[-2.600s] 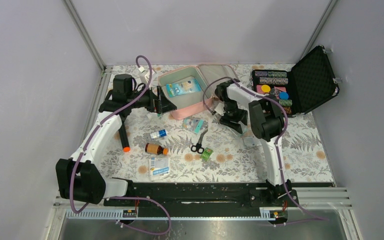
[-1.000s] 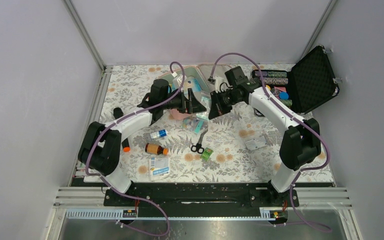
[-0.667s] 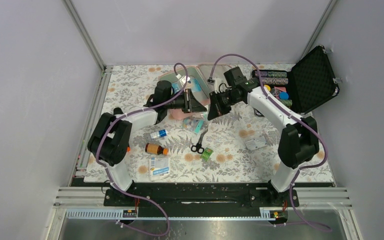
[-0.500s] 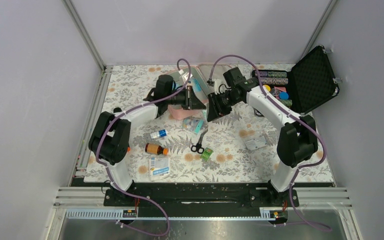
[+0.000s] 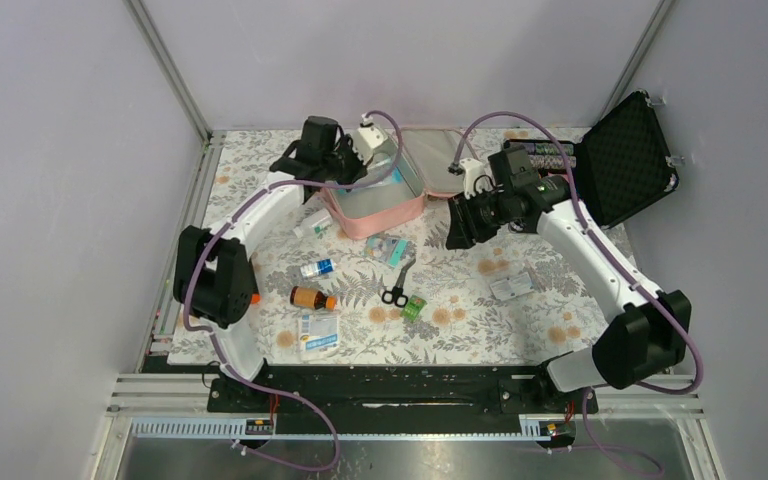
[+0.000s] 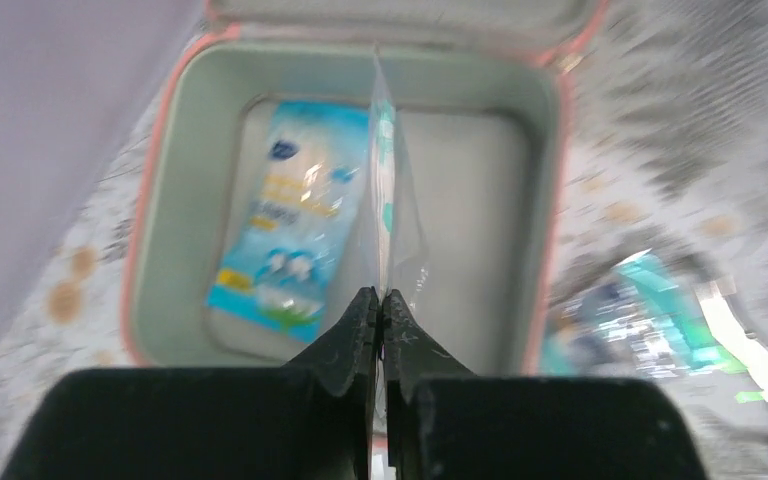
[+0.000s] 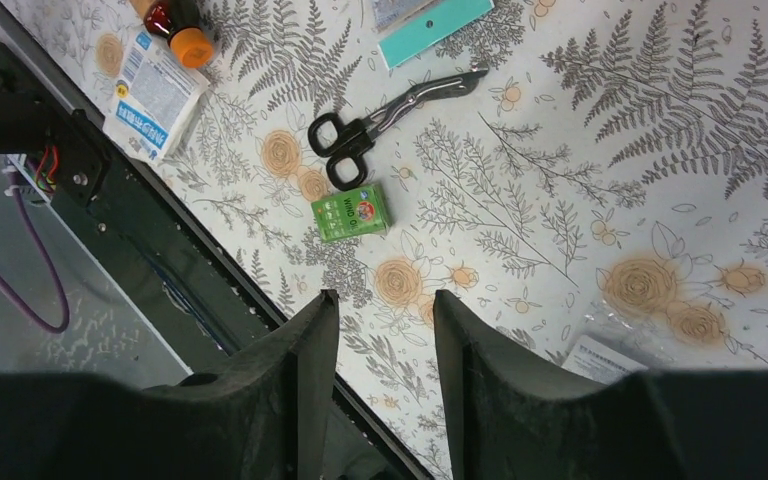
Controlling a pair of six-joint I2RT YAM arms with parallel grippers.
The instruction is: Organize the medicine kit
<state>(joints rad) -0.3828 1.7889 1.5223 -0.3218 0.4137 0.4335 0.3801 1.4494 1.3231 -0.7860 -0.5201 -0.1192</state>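
The pink medicine kit [image 5: 384, 212] lies open at the back centre, its lid [image 5: 442, 158] laid back. In the left wrist view its pale grey tray [image 6: 550, 200] holds a blue packet [image 6: 295, 235]. My left gripper [image 6: 380, 295] hangs over the tray, shut on a clear packet with teal print [image 6: 385, 180] that I see edge-on. From above, that left gripper [image 5: 388, 168] sits over the kit's left half. My right gripper [image 5: 457, 228] hovers right of the kit. It is open with nothing between its fingers [image 7: 383, 300].
On the floral cloth lie scissors [image 7: 360, 125], a green box [image 7: 352, 213], a brown bottle with an orange cap [image 5: 312, 298], a white sachet [image 5: 319, 333], a small blue bottle [image 5: 316, 268], teal packets [image 5: 392, 248] and a clear packet [image 5: 512, 288]. An open black case of chips [image 5: 620, 160] stands back right.
The two grippers met in front of the kit. The left shut on the clear packet and swung back over the tray. The right opened and drew away to the right.
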